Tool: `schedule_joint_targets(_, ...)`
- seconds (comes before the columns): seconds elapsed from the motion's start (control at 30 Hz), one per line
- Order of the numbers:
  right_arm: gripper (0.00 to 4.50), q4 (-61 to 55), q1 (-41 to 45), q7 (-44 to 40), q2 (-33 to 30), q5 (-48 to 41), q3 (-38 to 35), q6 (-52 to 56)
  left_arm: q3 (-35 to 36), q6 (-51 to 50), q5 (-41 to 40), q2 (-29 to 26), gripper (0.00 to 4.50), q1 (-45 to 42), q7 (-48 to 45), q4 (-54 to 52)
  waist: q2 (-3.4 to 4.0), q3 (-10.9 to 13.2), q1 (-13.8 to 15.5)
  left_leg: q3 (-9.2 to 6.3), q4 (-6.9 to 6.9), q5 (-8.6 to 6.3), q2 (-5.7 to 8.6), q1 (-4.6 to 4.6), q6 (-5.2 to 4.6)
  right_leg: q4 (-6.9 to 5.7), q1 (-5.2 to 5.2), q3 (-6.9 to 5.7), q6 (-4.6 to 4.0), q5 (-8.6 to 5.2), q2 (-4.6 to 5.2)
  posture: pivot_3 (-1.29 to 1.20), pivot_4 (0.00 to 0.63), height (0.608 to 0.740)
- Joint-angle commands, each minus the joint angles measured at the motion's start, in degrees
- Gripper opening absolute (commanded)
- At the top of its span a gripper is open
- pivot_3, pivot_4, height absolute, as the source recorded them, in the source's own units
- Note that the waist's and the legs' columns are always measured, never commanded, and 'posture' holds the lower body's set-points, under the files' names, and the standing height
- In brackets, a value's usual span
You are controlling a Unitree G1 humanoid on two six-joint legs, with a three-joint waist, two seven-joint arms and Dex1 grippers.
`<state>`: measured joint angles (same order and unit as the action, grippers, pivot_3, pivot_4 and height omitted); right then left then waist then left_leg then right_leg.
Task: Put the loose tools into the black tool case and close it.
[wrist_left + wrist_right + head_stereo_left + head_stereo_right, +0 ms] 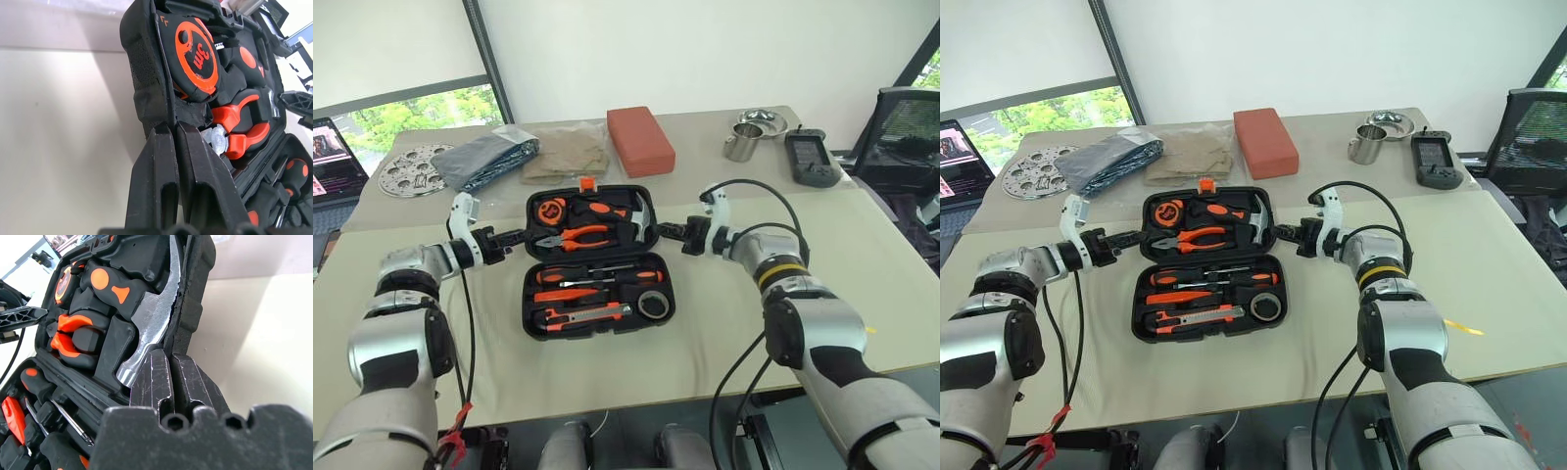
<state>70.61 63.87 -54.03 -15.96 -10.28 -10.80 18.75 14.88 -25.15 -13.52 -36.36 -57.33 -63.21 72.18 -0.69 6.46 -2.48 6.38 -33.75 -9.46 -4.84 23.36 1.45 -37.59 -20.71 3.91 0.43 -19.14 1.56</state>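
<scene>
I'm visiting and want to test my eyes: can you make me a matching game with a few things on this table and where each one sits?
Things:
1. hammer
2. tape roll
3. red block
4. metal cup

Places:
A. behind the open case, on the table
B. far half of the case
C. far right, beside the black device
D. near half of the case

Pairs: 1-B, 2-D, 3-A, 4-C

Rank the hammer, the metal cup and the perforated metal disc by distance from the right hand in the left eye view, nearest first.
From the right hand:
1. Hammer, just beside the hand, in the case's far half.
2. Metal cup, beyond it at the table's far right.
3. Perforated metal disc, far across at the left.
</scene>
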Motion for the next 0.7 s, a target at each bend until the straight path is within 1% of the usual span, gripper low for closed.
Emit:
schedule_joint_targets(0.03, 0.07, -4.77, 1.16, -2.77, 0.31, -2.86, -2.21, -7.21, 0.55, 7.69, -0.1, 0.26, 0.0, -0.93, 0.19, -3.58, 0.0, 0.03, 0.03, 0.0, 0.0, 0.0, 0.0, 0.0, 0.0, 0.0, 0.0, 0.0, 0.0, 0.0, 0.0, 0.0, 0.15, 0.736)
schedule_joint_targets(0.13, 0.07, -4.75, 0.84, -2.07, 0.23, -2.09, -1.95, -10.62, 1.01, 9.65, -0.42, 0.51, 0.0, -1.58, 1.41, -3.19, 0.0, 0.04, 0.03, 0.0, -0.02, 0.01, 0.0, 0.02, 0.01, 0.0, 0.0, 0.0, 0.0, 0.0, 0.0, 0.0, 0.15, 0.736)
schedule_joint_targets(0.27, 0.07, -4.45, 0.73, -1.74, 0.21, -2.21, -2.47, -15.77, 1.51, 15.84, -0.04, 1.04, 0.0, -2.31, 6.47, -2.99, 0.01, 0.12, 0.03, 0.0, -0.02, 0.01, 0.0, 0.03, 0.02, 0.0, -0.04, 0.0, 0.0, 0.0, 0.0, 0.0, 0.15, 0.736)
schedule_joint_targets(0.37, 0.07, -4.78, 0.2, -2.55, 0.45, -1.82, -1.95, -19.62, 1.03, 20.37, 0.49, 1.54, 0.0, -1.83, 7.72, -3.26, 0.01, 0.14, -0.02, 0.01, -0.03, 0.02, -0.01, 0.03, 0.03, 0.0, -0.04, 0.0, 0.0, 0.0, 0.0, 0.0, 0.15, 0.736)
schedule_joint_targets(0.43, 0.07, -5.42, -0.81, -3.1, 0.71, -1.7, -1.65, -22.32, 0.29, 23.82, 1.19, 1.76, 0.0, -1.02, 8.02, -3.78, 0.01, 0.15, -0.02, 0.02, -0.02, 0.14, -0.01, 0.02, 0.24, 0.0, -0.04, 0.0, 0.0, 0.0, 0.0, 0.0, 0.15, 0.736)
schedule_joint_targets(0.57, 0.07, -7.3, -3.48, -4.83, 1.25, -1.42, -0.87, -28.1, 0.2, 31.25, 2.28, 1.91, 0.0, 0.99, 10.58, -4.69, 0.02, 0.15, -0.01, 0.02, -0.02, 0.15, -0.01, 0.01, 0.25, 0.0, -0.04, 0.0, 0.0, 0.0, 0.01, 0.0, 0.15, 0.736)
schedule_joint_targets(0.7, 0.07, -8.78, -5.44, -5.18, 1.95, -1.29, -0.55, -35.21, 0.69, 36.7, 1.87, 1.93, 0.0, 3.39, 9.56, -6.57, 0.03, 0.16, -0.14, 0.04, -0.01, 0.16, -0.03, -0.01, 0.26, 0.0, -0.04, 0.01, 0.0, 0.0, 0.0, 0.0, 0.15, 0.736)
